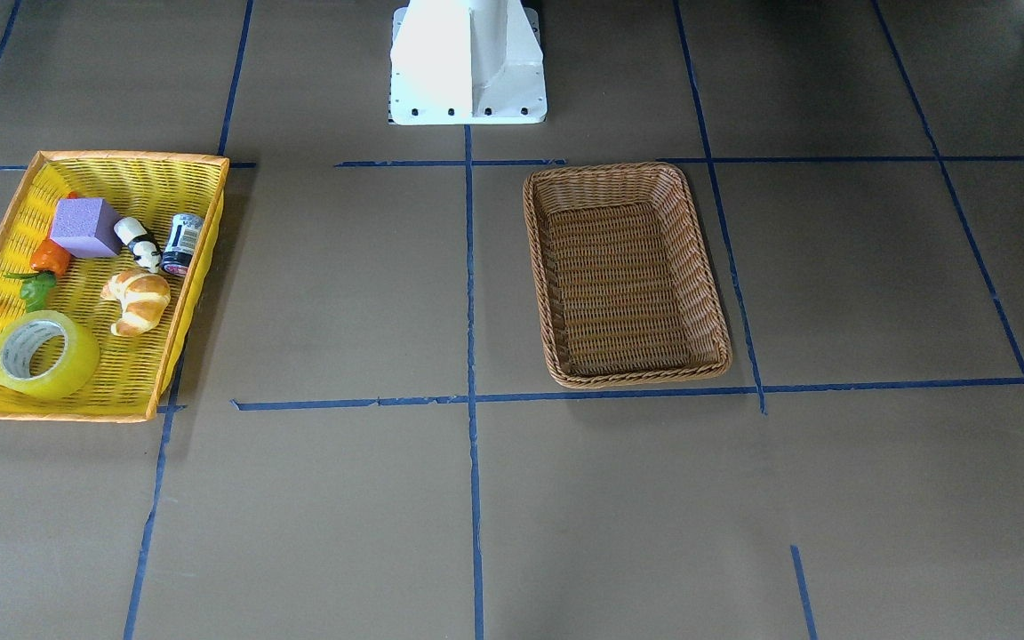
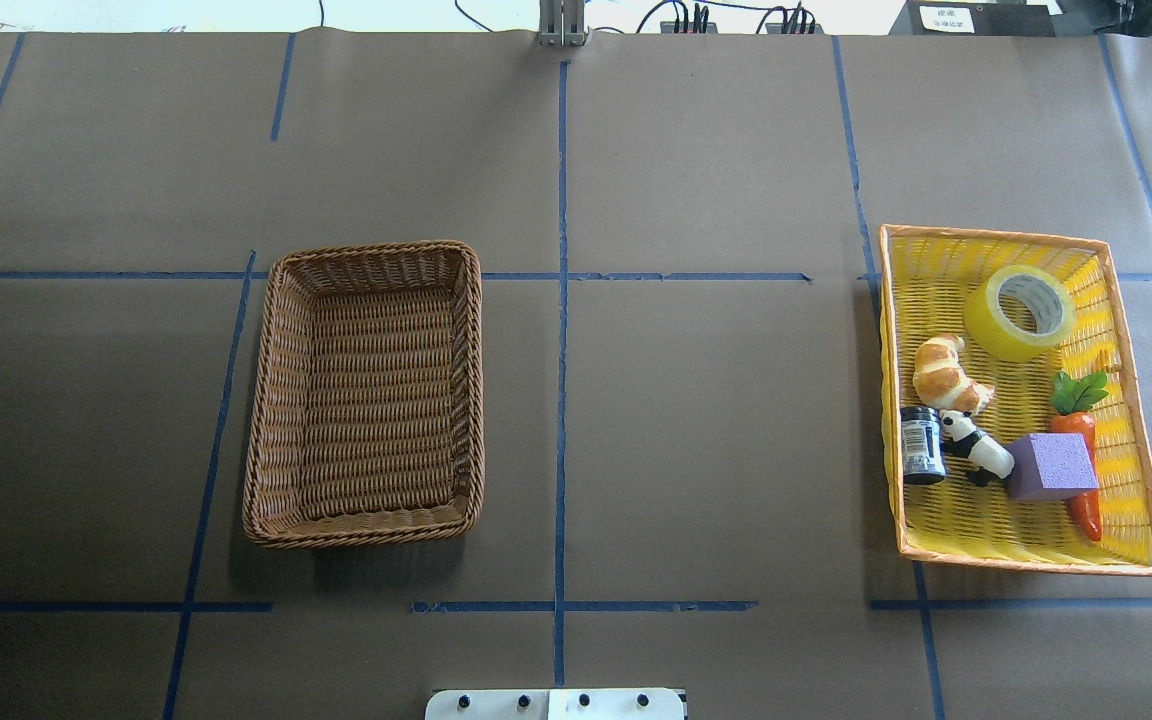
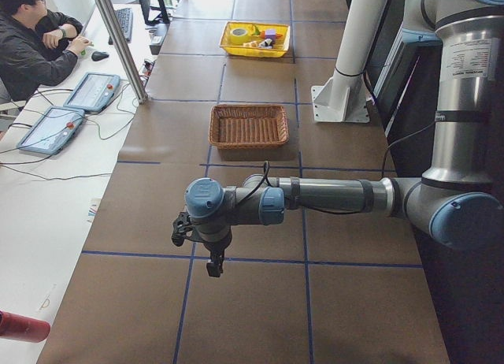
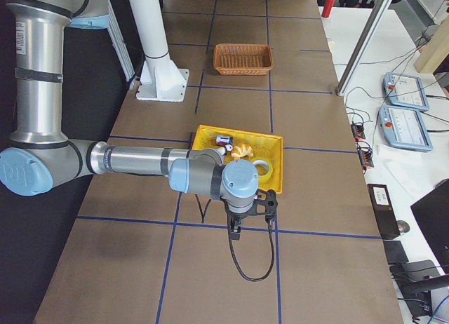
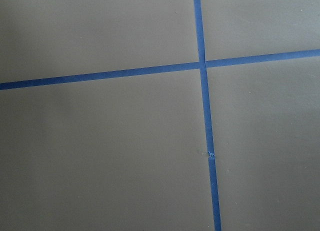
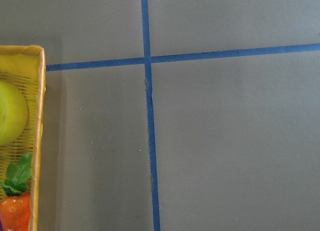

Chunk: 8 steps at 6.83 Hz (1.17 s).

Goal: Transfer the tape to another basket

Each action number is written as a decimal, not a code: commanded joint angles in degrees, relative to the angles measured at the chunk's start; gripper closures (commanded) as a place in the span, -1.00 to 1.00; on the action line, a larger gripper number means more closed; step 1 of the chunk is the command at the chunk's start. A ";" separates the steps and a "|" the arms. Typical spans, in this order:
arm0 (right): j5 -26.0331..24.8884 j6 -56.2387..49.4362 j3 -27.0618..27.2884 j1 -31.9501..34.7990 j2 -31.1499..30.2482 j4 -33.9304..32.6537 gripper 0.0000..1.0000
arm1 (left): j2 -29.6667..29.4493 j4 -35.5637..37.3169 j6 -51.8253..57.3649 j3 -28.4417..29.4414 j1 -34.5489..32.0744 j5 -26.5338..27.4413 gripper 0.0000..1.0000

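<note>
The tape [image 2: 1021, 312] is a yellow roll with a whitish core. It lies in the far corner of the bright yellow basket [image 2: 996, 235], and also shows in the front view [image 1: 45, 356] and at the right wrist view's left edge [image 6: 10, 113]. The brown wicker basket [image 2: 376, 248] stands empty on the table's left half [image 1: 628, 169]. My left gripper [image 3: 213, 267] hangs over bare table beyond the brown basket. My right gripper [image 4: 235, 232] hangs over bare table just beyond the yellow basket. Both show only in the side views, so I cannot tell whether they are open or shut.
The yellow basket also holds a croissant [image 2: 946, 372], a dark jar [image 2: 922, 445], a panda figure [image 2: 976, 450], a purple cube [image 2: 1053, 466] and a carrot [image 2: 1086, 510]. The white robot base [image 1: 468, 62] stands at the table's near edge. An operator [image 3: 31, 41] sits at a side desk.
</note>
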 commanded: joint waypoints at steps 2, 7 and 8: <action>-0.09 0.02 -0.19 -0.10 0.29 -0.02 -1.00 | -0.04 0.00 0.00 0.16 0.05 0.04 -1.00; 2.64 13.79 7.42 -8.06 4.16 2.09 -1.00 | 0.05 0.00 0.00 0.07 -0.04 -0.05 -1.00; 2.03 19.48 7.80 -12.71 3.98 7.40 -1.00 | 0.05 0.00 0.09 0.24 0.04 -0.05 -1.00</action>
